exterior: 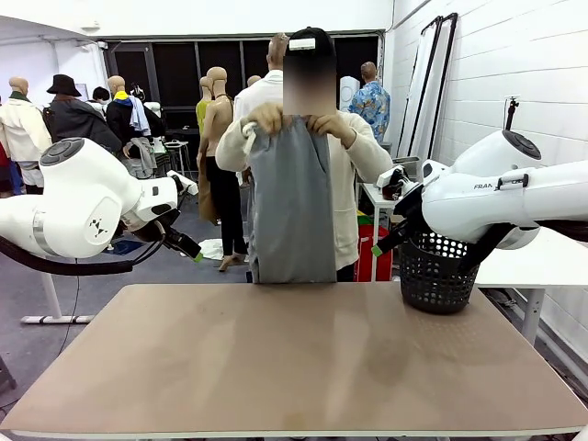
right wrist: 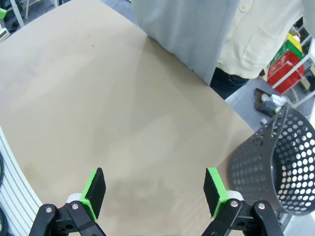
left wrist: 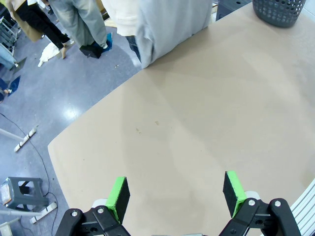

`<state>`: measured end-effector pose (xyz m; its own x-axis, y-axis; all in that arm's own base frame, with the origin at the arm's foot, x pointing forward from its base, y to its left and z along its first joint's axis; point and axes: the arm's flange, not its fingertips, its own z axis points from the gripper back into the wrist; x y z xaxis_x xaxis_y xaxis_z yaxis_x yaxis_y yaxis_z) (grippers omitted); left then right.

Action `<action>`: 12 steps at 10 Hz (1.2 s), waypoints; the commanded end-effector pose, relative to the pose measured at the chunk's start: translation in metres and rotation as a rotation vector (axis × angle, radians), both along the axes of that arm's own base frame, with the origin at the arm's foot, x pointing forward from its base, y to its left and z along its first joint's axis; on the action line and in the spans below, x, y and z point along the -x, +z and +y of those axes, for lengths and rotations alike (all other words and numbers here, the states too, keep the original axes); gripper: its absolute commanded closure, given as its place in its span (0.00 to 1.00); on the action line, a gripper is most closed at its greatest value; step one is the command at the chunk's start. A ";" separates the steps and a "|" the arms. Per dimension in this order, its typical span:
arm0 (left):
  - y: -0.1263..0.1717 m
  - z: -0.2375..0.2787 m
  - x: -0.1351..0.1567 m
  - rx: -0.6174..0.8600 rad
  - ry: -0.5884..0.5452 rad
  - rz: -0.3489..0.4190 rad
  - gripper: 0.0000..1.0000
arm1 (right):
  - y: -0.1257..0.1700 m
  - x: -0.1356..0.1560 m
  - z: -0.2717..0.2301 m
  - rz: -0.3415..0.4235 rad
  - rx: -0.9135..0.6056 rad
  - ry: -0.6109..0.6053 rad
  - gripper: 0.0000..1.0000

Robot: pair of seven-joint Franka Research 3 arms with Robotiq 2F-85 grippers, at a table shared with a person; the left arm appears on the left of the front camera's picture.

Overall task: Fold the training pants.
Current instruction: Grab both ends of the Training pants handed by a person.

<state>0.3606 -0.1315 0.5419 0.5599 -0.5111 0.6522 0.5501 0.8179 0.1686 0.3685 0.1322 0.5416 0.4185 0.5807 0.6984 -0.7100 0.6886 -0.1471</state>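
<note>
A person at the far side of the table holds the light grey training pants (exterior: pixel 292 207) up by the waistband with both hands (exterior: pixel 303 120). The pants hang straight down, their lower end reaching the far table edge. They also hang at the top of the left wrist view (left wrist: pixel 170 27) and the right wrist view (right wrist: pixel 189 29). My left gripper (left wrist: pixel 176 192) is open above the bare tabletop, well short of the pants. My right gripper (right wrist: pixel 156 192) is open too, over the table near the basket. Nothing sits between either pair of fingers.
A black mesh basket (exterior: pixel 437 268) stands at the table's far right corner (right wrist: pixel 278 167). The brown tabletop (exterior: pixel 294 358) is bare. Both white arms hang at the table's left and right sides, above its edges.
</note>
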 end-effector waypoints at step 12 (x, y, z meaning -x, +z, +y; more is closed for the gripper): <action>0.000 0.001 0.000 -0.006 0.007 0.000 0.00 | -0.001 0.000 0.000 0.005 0.001 0.002 0.00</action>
